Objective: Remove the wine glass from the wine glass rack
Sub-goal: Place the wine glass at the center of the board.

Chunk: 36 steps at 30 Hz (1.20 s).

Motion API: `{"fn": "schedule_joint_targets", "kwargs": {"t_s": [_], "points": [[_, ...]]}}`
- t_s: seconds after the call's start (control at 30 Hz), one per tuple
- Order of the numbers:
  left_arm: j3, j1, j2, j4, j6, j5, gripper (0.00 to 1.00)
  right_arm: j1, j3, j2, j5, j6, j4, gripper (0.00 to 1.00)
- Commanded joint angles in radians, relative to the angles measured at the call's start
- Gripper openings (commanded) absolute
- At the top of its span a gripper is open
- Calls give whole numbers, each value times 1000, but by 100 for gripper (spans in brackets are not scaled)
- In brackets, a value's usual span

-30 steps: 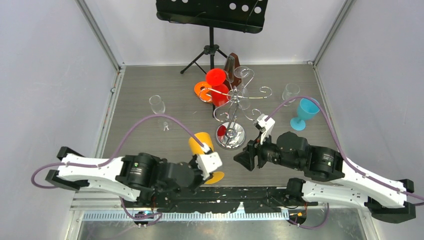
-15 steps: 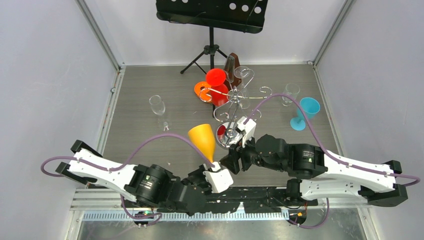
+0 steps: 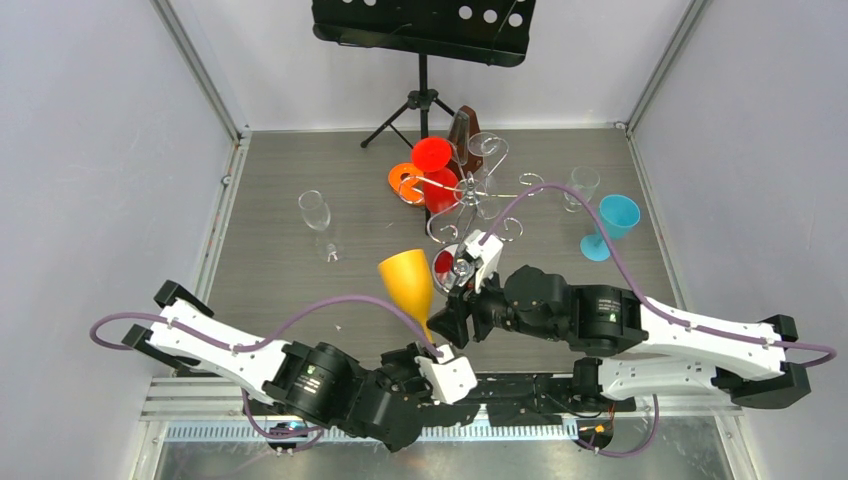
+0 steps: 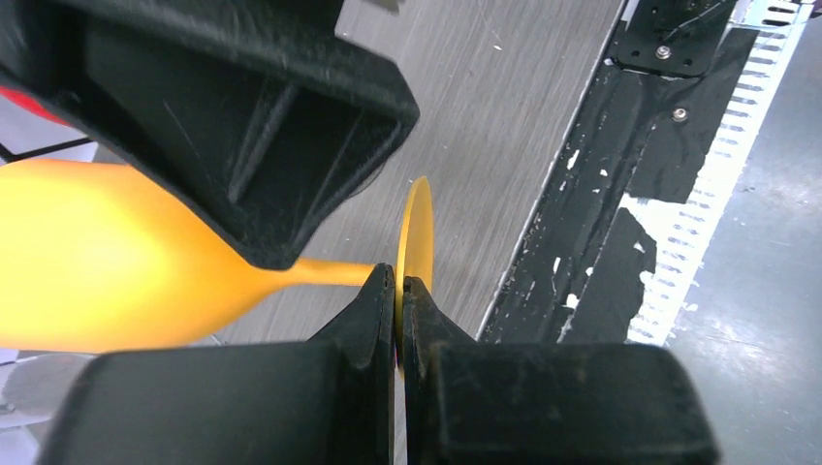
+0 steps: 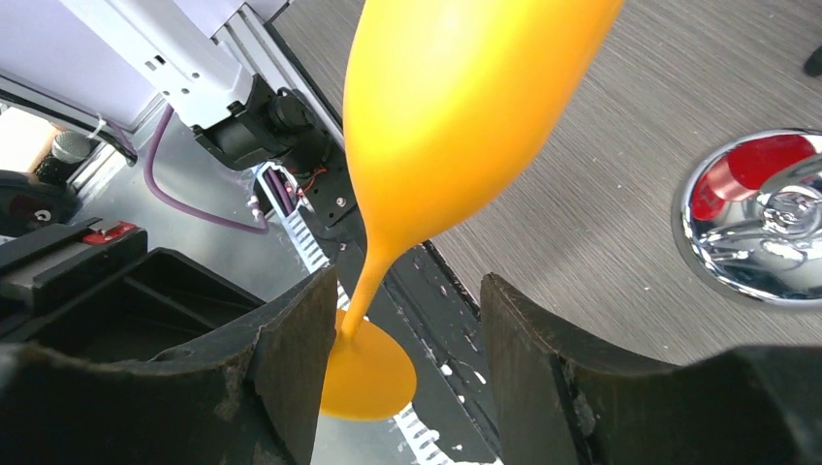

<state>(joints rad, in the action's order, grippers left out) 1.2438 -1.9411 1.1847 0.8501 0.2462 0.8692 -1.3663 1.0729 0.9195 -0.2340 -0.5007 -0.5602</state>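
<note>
The chrome wine glass rack (image 3: 470,190) stands mid-table on its mirror base (image 3: 461,270), which also shows in the right wrist view (image 5: 766,218). A yellow wine glass (image 3: 405,280) is off the rack, held in the air left of the base. My left gripper (image 3: 437,352) is shut on the rim of the glass's foot (image 4: 417,232), jaws pinching it (image 4: 399,286). My right gripper (image 3: 452,318) is open, its jaws either side of the yellow stem (image 5: 407,286); the left finger (image 5: 291,349) looks close to or touching the stem. The bowl (image 5: 456,107) fills the view above.
A red glass (image 3: 432,155), an orange glass (image 3: 405,180) and a clear glass (image 3: 487,148) are at the rack. A clear flute (image 3: 316,212) stands left, a blue glass (image 3: 612,222) and a clear glass (image 3: 580,185) right. A black music stand (image 3: 423,30) is at the back.
My left gripper has turned almost on the spot, turning the yellow glass with it. My right gripper has moved left from beside the rack base to the glass's stem.
</note>
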Motion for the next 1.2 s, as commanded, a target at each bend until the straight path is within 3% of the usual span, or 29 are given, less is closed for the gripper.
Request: {"fn": "schedule_joint_targets", "kwargs": {"t_s": [0.0, 0.3, 0.53, 0.6, 0.83, 1.03, 1.17], "points": [[49, -21, -10, -32, -27, 99, 0, -6, 35, 36, 26, -13, 66, 62], [52, -60, -6, -78, -81, 191, 0, -7, 22, 85, 55, -28, 104, 61], [35, -83, -20, -118, -99, 236, 0, -7, 17, 101, 81, -35, 138, 51], [25, -88, -28, -140, -110, 248, 0, -7, 12, 104, 91, -37, 144, 45], [3, -95, -48, -157, -117, 280, 0, -7, -7, 96, 106, -43, 168, 9], [-22, -94, -82, -165, -94, 269, 0, -6, -20, 78, 108, -37, 189, 6], [-60, -93, -121, -200, -94, 237, 27, -7, -24, 67, 102, -28, 197, 6]]}}
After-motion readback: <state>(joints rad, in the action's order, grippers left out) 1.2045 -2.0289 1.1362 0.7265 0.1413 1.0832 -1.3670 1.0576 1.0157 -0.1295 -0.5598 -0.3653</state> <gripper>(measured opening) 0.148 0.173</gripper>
